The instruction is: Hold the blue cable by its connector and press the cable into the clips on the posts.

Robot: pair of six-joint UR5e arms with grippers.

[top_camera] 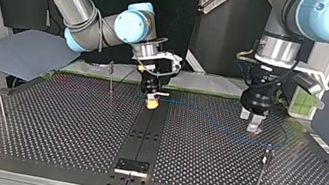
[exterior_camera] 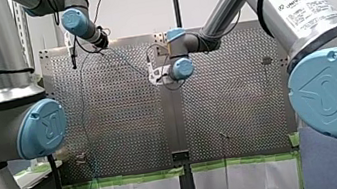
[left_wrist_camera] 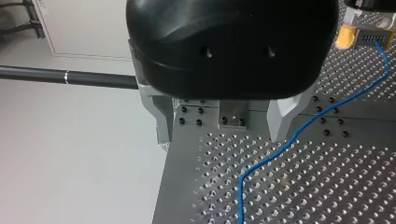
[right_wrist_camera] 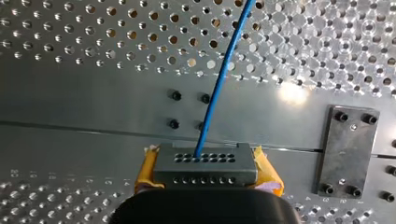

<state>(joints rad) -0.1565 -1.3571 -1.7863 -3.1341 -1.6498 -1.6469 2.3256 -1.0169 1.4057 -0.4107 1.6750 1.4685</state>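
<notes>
The right hand [right_wrist_camera: 206, 174] pinches the gray connector [right_wrist_camera: 205, 163] tight between its 2 yellow pads [right_wrist_camera: 267, 171]. The blue cable [right_wrist_camera: 220, 84] runs from it over the holey tabletop [right_wrist_camera: 70, 112]. The left hand [left_wrist_camera: 222, 136] is wide open and holds nothing.
</notes>
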